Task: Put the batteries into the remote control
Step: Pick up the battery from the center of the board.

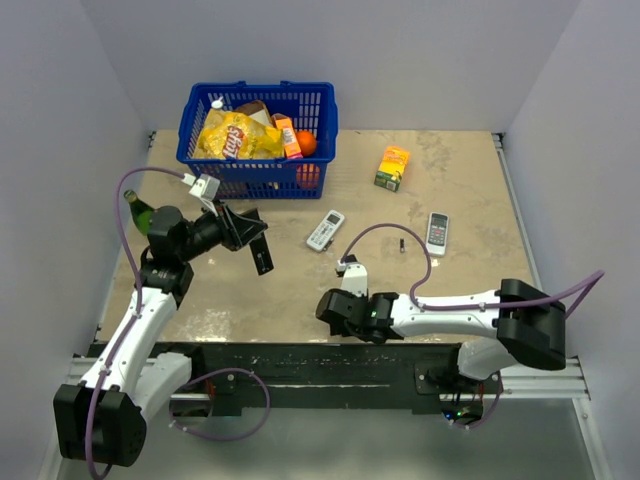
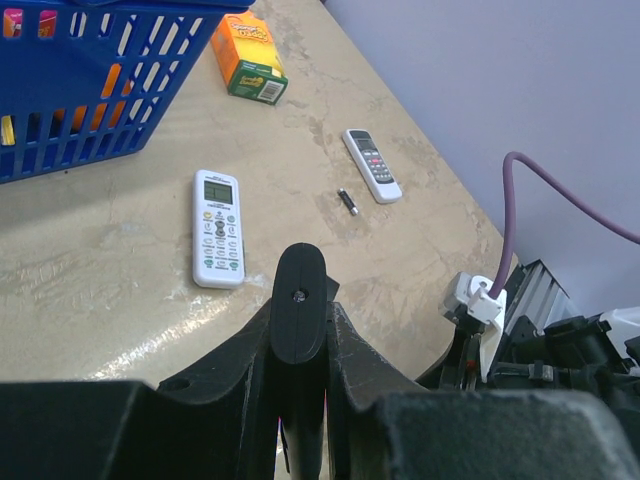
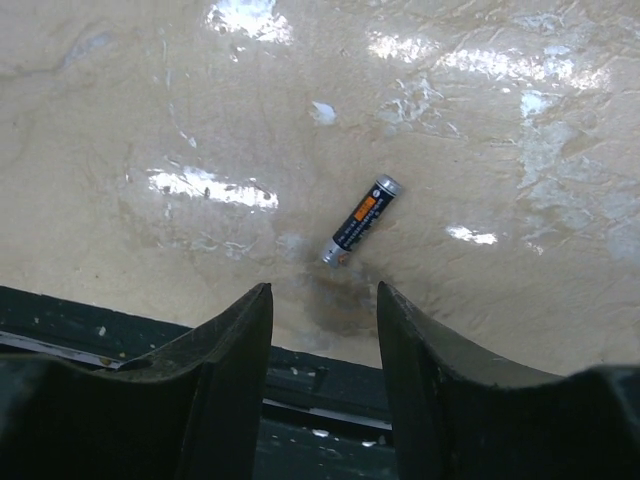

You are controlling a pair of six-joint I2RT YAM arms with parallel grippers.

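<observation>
Right pincer (image 3: 322, 298) wide and empty, battery (image 3: 362, 220) lying just ahead of its tips, slightly askew; left pincer (image 2: 300, 345) clamped on remote (image 2: 300, 290); battery pickup in hand, I judge, and next calls for nudging forward, lowering, closing across it.

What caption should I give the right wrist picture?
Open right end effector just short of a battery lying on the table.
</observation>
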